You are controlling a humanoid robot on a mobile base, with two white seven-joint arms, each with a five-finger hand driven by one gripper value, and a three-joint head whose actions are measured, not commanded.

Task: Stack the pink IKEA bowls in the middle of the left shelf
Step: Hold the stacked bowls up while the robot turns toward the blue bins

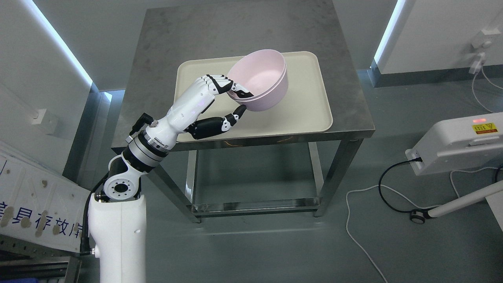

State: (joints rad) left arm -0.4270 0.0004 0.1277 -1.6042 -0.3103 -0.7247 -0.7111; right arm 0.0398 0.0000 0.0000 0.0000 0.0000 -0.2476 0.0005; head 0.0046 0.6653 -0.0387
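Two pink bowls (262, 80), nested one inside the other, are tilted and lifted a little over a cream tray (310, 106) on a steel table (220, 35). My left hand (234, 97) is shut on the near rim of the stacked bowls: the fingers (220, 83) hook over the rim into the inner bowl and the black thumb (235, 114) presses the outer wall from below. The left arm rises from the lower left. The right arm does not show.
The tray takes up the table's front half; the bare steel top lies behind it. A white panel with blue print (35, 212) leans at the lower left. At the right stand a white device (459, 141), a wheeled leg (452, 204) and cables (365, 228) on the floor.
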